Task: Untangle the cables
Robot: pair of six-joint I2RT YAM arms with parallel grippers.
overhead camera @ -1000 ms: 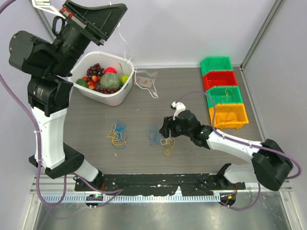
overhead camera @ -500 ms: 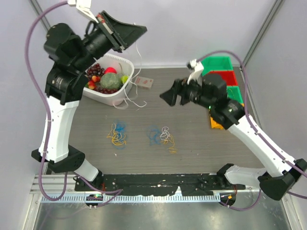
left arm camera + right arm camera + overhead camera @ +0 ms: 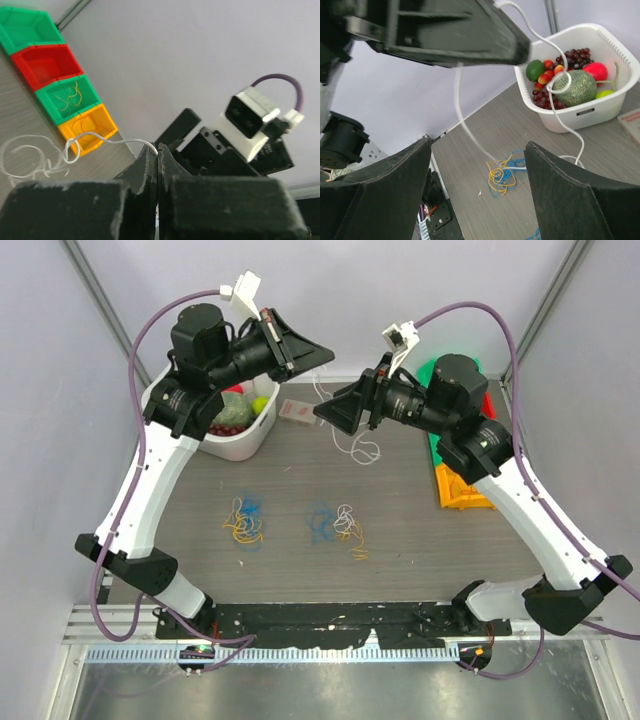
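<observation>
My left gripper (image 3: 326,353) is raised high over the back of the table, shut on one end of a thin white cable (image 3: 352,443). The cable hangs down and curls above the tabletop. In the left wrist view the cable (image 3: 107,141) leaves the closed fingertips (image 3: 150,160). My right gripper (image 3: 323,412) hovers just below and right of it, open and empty. The white cable (image 3: 458,105) hangs ahead of its spread fingers (image 3: 395,190). On the table lie a yellow-blue tangle (image 3: 245,521), a blue cable (image 3: 320,524) and a white-and-yellow clump (image 3: 350,530).
A white basket (image 3: 245,445) of fruit stands at the back left, with a small packet (image 3: 296,412) beside it. Stacked green, red and orange bins (image 3: 470,490) line the right side; some hold thin cables. Purple-grey hoses loop over both arms.
The right arm has risen, the left has come down, and both have swung toward each other. The right gripper left the clump on the table and opened wide. The left gripper carried the white cable rightward from over the basket.
</observation>
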